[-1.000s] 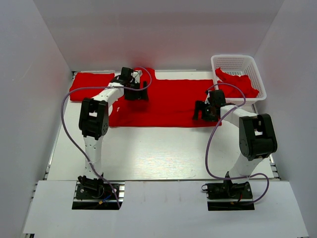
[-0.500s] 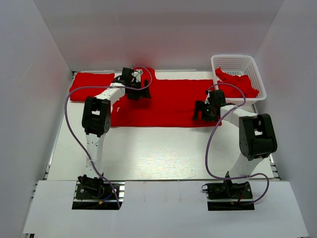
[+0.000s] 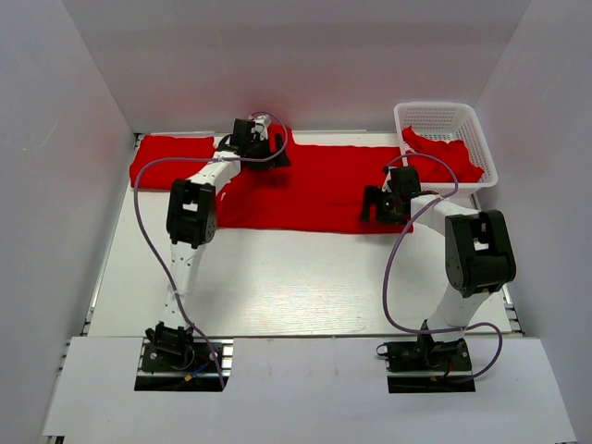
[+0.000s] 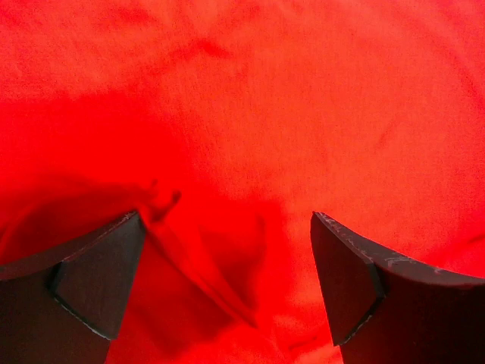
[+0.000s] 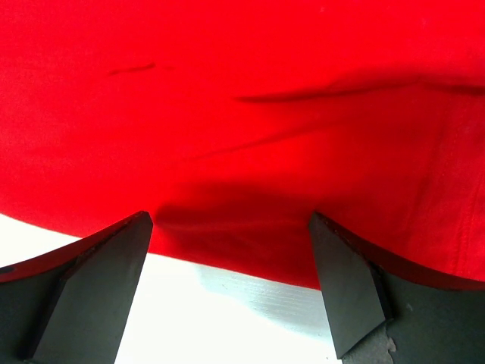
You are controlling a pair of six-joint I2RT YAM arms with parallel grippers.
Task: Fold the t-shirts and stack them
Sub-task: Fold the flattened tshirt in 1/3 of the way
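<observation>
T-shirt (image 3: 319, 190), plain red, on table (image 3: 305, 277)

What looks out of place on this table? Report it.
Nothing is spilled or damaged. The spread shirt has a raised crease between the fingers of the open left end effector, and the crumpled shirt in the basket is not folded.

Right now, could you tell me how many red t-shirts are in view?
3: a t-shirt spread flat centrally, a folded t-shirt at the far-left corner, a crumpled t-shirt in the basket; others may hide beneath.
</observation>
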